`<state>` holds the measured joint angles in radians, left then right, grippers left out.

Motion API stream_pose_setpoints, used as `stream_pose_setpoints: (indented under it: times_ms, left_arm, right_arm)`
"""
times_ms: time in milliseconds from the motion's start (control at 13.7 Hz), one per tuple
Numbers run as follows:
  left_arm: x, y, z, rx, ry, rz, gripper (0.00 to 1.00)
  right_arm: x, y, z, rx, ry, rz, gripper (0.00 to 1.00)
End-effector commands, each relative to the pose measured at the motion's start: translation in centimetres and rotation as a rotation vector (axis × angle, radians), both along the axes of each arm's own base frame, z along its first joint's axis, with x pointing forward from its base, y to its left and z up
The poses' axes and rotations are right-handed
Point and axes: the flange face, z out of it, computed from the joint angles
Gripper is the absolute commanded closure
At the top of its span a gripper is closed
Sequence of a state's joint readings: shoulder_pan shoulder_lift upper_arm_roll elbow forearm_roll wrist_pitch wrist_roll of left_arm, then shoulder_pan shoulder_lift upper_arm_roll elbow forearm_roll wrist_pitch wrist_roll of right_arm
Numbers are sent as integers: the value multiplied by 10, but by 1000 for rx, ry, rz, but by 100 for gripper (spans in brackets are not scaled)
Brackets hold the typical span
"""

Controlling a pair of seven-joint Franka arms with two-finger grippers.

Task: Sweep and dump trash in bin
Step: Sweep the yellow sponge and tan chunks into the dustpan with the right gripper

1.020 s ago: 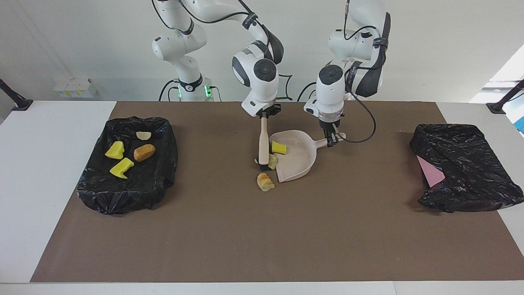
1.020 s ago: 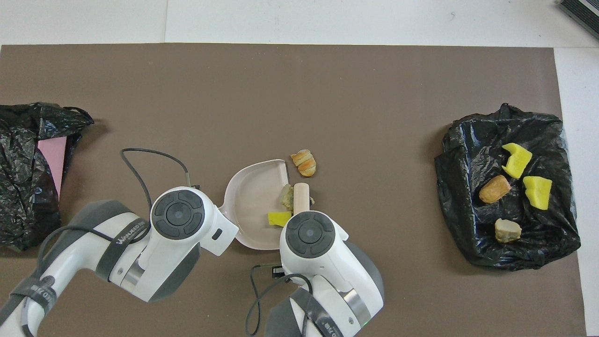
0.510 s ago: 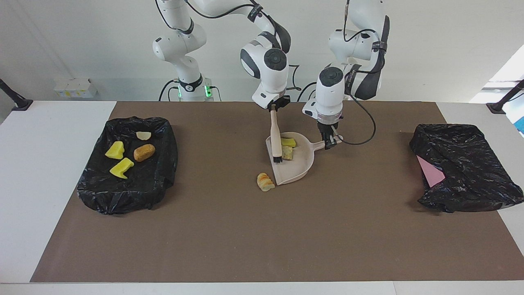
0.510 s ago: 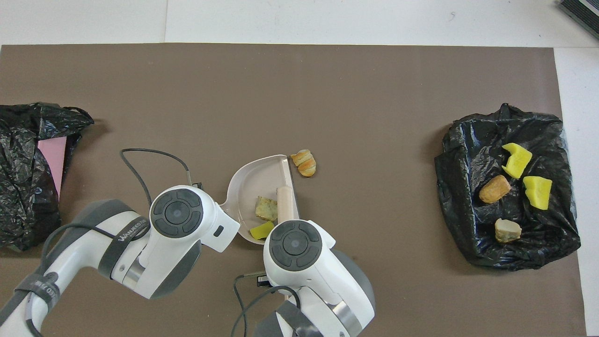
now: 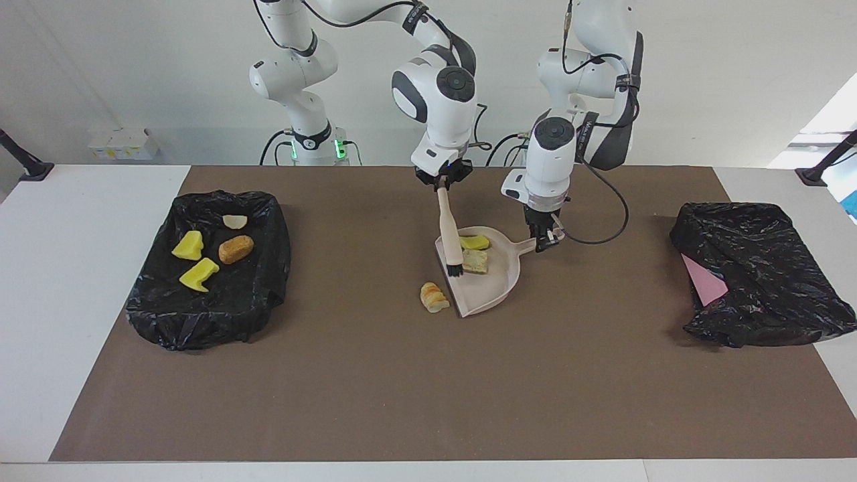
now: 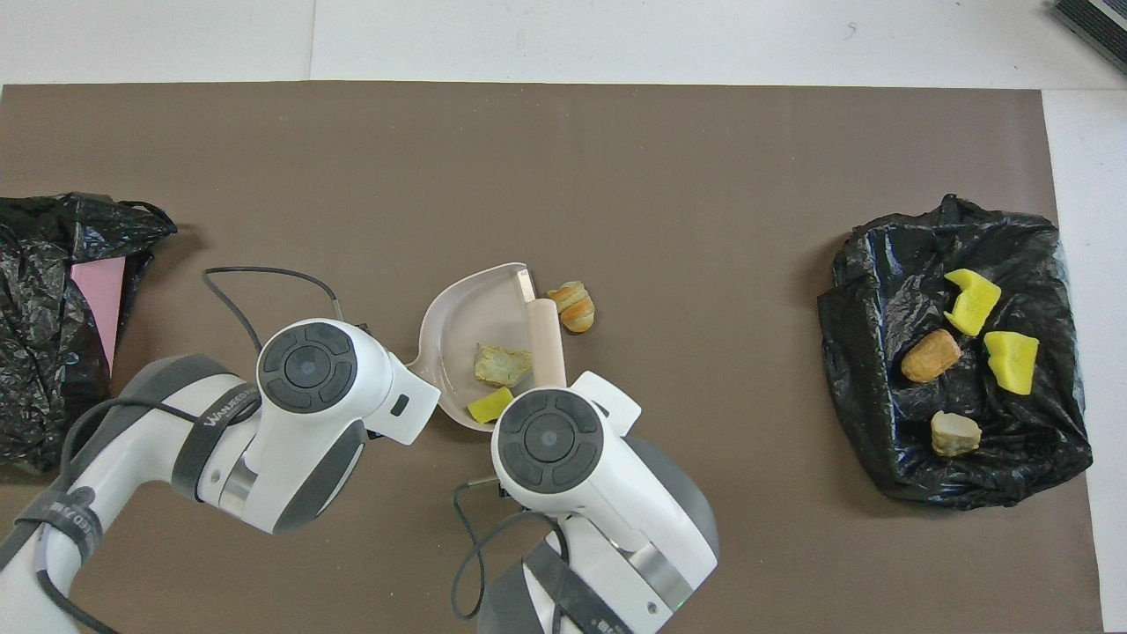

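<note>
Beige lump (image 5: 475, 262) now inside dustpan (image 5: 499, 284)

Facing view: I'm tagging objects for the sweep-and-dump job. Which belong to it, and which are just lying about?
In the job:
brush in right gripper
dustpan in left gripper
roll on the mat
two chunks in the dustpan
bin with four chunks

Lying about:
second bag
pink sheet

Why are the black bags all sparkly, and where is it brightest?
In the overhead view, the crinkled black plastic bag holding yellow sponge chunks glints with small white highlights along its folds. In the facing view, the other black plastic bag with the flat pink sheet glints too, and the brightest patch is daylight at the picture's edge just above it.
</note>
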<state>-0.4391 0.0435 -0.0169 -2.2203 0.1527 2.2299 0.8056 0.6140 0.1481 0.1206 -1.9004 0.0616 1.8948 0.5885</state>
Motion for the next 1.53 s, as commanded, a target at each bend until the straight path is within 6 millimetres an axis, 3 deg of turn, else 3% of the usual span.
stream_pose_setpoints:
  times_ms: [0, 146, 291, 437, 583, 801, 1238, 1456]
  left_arm:
    - [32, 1, 13, 11, 47, -11, 100]
    - [36, 2, 13, 19, 57, -27, 100]
    - [36, 2, 12, 28, 63, -44, 100]
    - [33, 1, 11, 33, 71, -44, 100]
    - [30, 2, 10, 30, 70, -44, 100]
    - [26, -3, 6, 27, 69, -54, 100]
    - [21, -8, -1, 13, 56, -60, 100]
    - [20, -8, -3, 3, 45, -66, 100]
  right_arm:
    - [61, -13, -14, -41, -18, 49, 100]
    - [92, -23, -39, -87, -27, 49, 100]
    - [113, -28, -44, -127, -60, 71, 100]
    - [123, -49, -49, -177, -33, 133, 100]
    - [129, -57, -48, -161, -31, 140, 100]
    - [118, -56, -55, -138, 28, 185, 100]
    - [74, -9, -43, -54, 121, 232, 100]
    - [71, -4, -40, -37, 133, 163, 100]
